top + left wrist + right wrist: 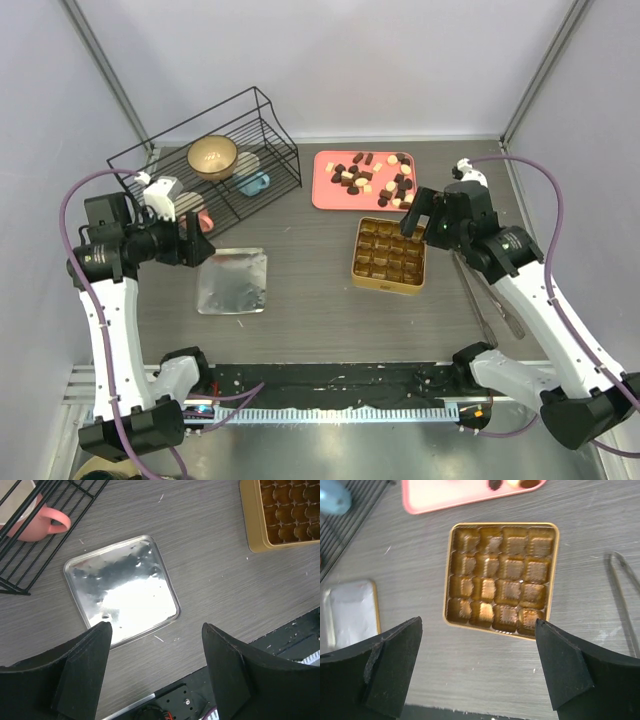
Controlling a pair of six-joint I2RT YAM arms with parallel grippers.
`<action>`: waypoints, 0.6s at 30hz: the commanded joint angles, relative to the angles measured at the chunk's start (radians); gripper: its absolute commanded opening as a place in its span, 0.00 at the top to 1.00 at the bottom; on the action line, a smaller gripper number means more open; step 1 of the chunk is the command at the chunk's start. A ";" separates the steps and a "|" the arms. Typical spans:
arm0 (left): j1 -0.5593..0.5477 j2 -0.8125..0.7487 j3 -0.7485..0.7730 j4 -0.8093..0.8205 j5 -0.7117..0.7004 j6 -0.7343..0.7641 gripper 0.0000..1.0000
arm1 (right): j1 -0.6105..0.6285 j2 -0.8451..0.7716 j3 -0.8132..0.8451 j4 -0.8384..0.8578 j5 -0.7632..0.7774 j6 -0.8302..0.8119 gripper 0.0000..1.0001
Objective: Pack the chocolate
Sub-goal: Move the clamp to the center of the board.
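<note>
Several small chocolate pieces [375,178], mostly dark brown with some cream-topped, lie on a pink tray [330,195] at the back. In front of it stands the gold gridded tin [389,254], its cells empty; it also shows in the right wrist view [501,577] and at the corner of the left wrist view [280,515]. My right gripper [418,216] is open and empty, held above the tin's far right edge. My left gripper [197,242] is open and empty, held above the table beside the silver lid [233,281].
A black wire rack [205,160] at the back left holds a gold bowl [213,156], a blue cup and a pink cup [37,524]. The silver square lid [122,590] lies flat at left. Metal tongs [490,305] lie right of the tin.
</note>
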 commanded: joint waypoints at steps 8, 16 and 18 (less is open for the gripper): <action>-0.004 0.015 -0.031 -0.013 -0.009 0.058 0.23 | -0.051 0.209 0.010 -0.118 0.499 0.345 0.02; -0.002 0.043 -0.031 -0.005 -0.010 0.062 0.22 | -0.169 0.201 -0.093 -0.133 0.604 0.567 0.11; -0.001 0.051 -0.032 -0.002 -0.004 0.059 0.22 | -0.200 0.200 -0.134 -0.133 0.602 0.619 0.13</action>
